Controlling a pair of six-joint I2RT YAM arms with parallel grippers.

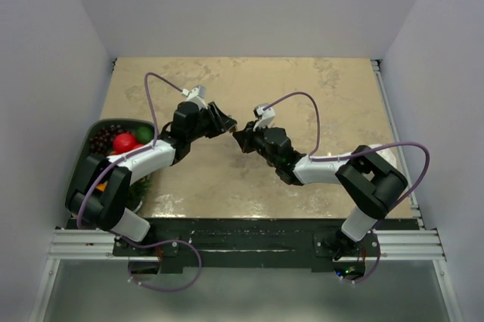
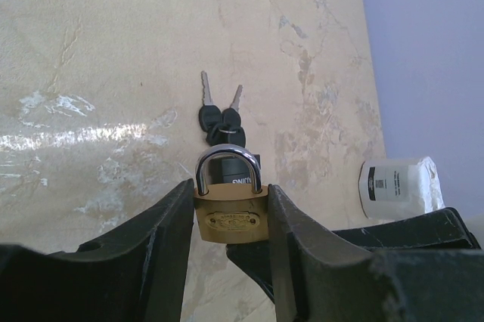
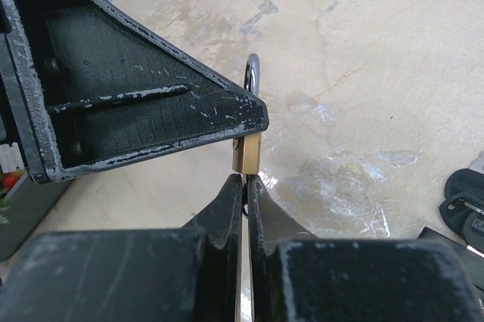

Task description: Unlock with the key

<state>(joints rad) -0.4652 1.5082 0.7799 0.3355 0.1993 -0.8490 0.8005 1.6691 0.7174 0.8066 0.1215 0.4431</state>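
Note:
A brass padlock (image 2: 231, 216) with a steel shackle hangs above the table, gripped by its two sides in my left gripper (image 2: 230, 186). In the top view the left gripper (image 1: 227, 124) and the right gripper (image 1: 240, 137) meet tip to tip at mid-table. My right gripper (image 3: 245, 178) is shut, and its tips press against the underside of the padlock (image 3: 247, 154). Only a thin sliver of the key (image 3: 243, 182) shows between those tips. The keyhole is hidden.
Two spare keys (image 2: 221, 114) with black heads lie on the table beyond the padlock, beside a black box (image 2: 236, 165). A white tub (image 2: 393, 186) stands to the right. A dark bowl (image 1: 97, 127) of fruit sits at the table's left edge.

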